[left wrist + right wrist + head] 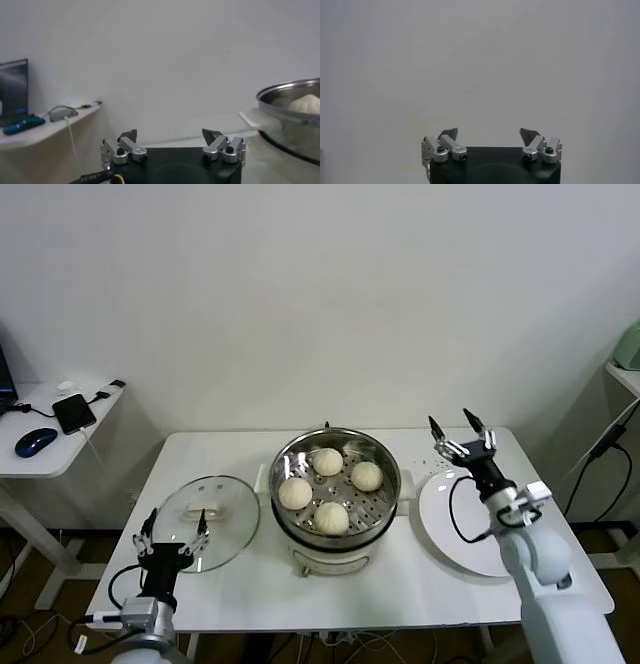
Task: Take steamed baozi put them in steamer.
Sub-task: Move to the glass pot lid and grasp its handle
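The shiny steel steamer point(388, 502) stands mid-table on its cream base, and its rim point(280, 92) also shows in the left wrist view. Several cream-white steamed baozi lie on its perforated tray, among them one at the back point(327, 461), one on the left point(295, 493) and one at the front point(331, 517); one bun top point(306, 103) peeks over the rim. My left gripper point(173, 526) is raised at the table's front left by the lid, open and empty. My right gripper point(453, 424) is raised above the plate, right of the steamer, open and empty, facing the bare wall point(489, 134).
A round glass lid point(235, 524) with a cream handle lies left of the steamer. A flat white plate point(450, 524) lies to its right. A side desk point(50, 454) at the far left carries a blue mouse and a phone.
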Available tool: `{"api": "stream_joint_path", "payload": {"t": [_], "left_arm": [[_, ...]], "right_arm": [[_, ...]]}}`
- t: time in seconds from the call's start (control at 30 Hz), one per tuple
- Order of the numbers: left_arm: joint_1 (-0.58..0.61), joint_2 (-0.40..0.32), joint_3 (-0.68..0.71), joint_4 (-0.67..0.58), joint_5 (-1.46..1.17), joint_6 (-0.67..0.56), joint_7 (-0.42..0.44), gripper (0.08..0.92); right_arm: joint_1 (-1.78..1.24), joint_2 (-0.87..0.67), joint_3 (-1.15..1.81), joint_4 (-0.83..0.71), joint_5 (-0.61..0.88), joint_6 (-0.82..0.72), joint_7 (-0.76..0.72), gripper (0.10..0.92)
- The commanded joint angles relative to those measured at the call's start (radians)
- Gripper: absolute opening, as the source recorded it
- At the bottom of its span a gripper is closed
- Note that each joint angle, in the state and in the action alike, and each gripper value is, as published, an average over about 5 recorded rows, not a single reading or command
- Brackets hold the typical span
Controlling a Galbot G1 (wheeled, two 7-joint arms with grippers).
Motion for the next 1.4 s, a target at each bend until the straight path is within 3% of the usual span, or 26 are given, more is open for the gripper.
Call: {"api": "stream_joint_path", "payload": {"t": [0.03, 0.13, 0.27, 0.33, 0.4, 0.53, 0.77, 1.2, 1.4], "left_arm": [[-0.071, 0.033, -0.019, 0.137, 0.598, -0.158, -0.074, 0.823], [-0.099, 0.09, 0.012, 0.184, 0.786, -0.156, -0.143, 0.823], [-0.15, 0.185, 0.068, 0.287, 1.051, -0.128, -0.32, 0.823], [-0.172, 0.229, 0.103, 0.329, 1.126, -0.092, -0.366, 0.823], [-0.186, 0.271, 0.139, 0.344, 1.164, -0.061, -0.326, 0.823], [-0.216, 0.326, 0.16, 0.351, 1.195, -0.084, -0.141, 0.823], [-0.228, 0.325, 0.142, 0.369, 1.241, -0.086, -0.041, 0.823], [-0.276, 0.261, 0.158, 0.453, 1.251, 0.066, -0.095, 0.823], [-0.279, 0.254, 0.157, 0.481, 1.253, 0.078, -0.093, 0.823]], "right_arm": [[-0.259, 0.108, 0.103, 0.041, 0.058, 0.116, 0.133, 0.823], [-0.281, 0.089, 0.102, 0.052, 0.069, 0.113, 0.134, 0.823], [-0.285, 0.073, 0.1, 0.055, 0.068, 0.103, 0.133, 0.823], [-0.28, 0.065, 0.1, 0.055, 0.066, 0.094, 0.134, 0.823], [-0.274, 0.056, 0.1, 0.058, 0.064, 0.087, 0.134, 0.823], [-0.268, 0.044, 0.102, 0.067, 0.065, 0.076, 0.134, 0.823], [-0.251, 0.039, 0.123, 0.067, 0.067, 0.062, 0.144, 0.823], [-0.243, 0.051, 0.121, 0.054, 0.054, 0.057, 0.147, 0.823], [-0.248, 0.06, 0.122, 0.055, 0.046, 0.057, 0.151, 0.823]]}}
